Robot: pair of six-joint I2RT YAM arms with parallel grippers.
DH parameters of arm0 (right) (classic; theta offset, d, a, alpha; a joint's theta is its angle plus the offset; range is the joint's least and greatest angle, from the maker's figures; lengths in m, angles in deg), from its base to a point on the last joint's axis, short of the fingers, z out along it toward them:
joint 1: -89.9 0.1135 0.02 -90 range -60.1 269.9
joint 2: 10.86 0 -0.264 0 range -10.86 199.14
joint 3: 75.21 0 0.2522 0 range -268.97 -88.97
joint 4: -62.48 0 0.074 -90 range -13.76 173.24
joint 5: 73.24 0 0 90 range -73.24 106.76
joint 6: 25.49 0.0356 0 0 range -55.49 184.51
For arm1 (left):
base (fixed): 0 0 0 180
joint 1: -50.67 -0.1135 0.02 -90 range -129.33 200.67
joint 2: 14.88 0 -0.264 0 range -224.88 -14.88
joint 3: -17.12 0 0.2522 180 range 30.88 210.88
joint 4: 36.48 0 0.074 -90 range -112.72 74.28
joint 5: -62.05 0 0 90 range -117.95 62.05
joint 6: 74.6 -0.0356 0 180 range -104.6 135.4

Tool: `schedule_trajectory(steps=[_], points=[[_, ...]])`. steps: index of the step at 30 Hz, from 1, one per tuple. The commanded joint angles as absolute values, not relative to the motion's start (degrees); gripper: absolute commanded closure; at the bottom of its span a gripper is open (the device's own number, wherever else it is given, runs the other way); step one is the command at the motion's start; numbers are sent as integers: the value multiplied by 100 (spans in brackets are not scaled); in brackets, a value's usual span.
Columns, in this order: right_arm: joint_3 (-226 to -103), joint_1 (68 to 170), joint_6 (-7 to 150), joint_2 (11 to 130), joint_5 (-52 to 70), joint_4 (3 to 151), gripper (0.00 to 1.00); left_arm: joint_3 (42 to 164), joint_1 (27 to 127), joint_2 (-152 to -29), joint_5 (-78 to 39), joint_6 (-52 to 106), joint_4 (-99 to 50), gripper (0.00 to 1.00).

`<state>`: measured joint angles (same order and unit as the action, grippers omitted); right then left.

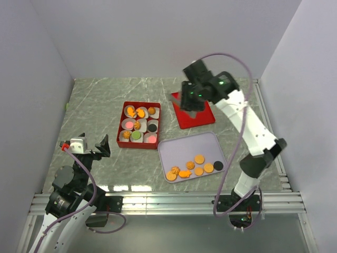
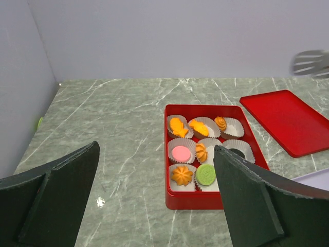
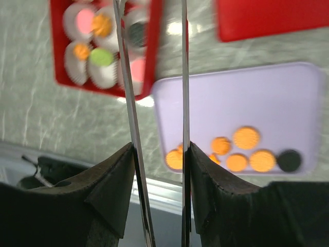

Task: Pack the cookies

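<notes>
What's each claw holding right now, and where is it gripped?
The right claw holds metal tongs, pinched across their two arms between its pads. The left claw is open and holds nothing.

Left arm (image 1: 63,197): white shell links, black joints. Small white block (image 1: 78,144) at wrist, with red piece (image 1: 65,146) beside it, too small to tell what. Left gripper (image 2: 157,149): fingers (image 2: 247,200) matte black, broad wedges, layered edges. Left cable (image 1: 93,184): pale lilac.

Right arm (image 1: 253,129): white tapered links, black elbow and wrist housings, green lights (image 1: 218,82) on wrist housing. Right gripper (image 3: 159,149): finger pads (image 3: 110,190) black, rough-textured, tapering to tips. Right cable (image 1: 224,54): pale lilac, long loop.
</notes>
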<state>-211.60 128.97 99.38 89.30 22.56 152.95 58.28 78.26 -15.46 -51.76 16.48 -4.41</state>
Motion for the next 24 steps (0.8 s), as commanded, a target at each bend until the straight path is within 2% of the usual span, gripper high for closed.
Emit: schedule_trajectory(steps=[1, 13, 24], points=[[-20754, 12351, 9651, 8468, 2633, 15535, 49, 5830, 7844, -1312, -5133, 1602, -558, 1], [-17926, 9687, 9246, 7545, 2555, 14200, 51, 5830, 7844, -1330, -5124, 1602, -549, 0], [-16649, 8490, 9017, 7808, 1896, 13189, 53, 5830, 7844, -1304, -5115, 1602, -549, 0]])
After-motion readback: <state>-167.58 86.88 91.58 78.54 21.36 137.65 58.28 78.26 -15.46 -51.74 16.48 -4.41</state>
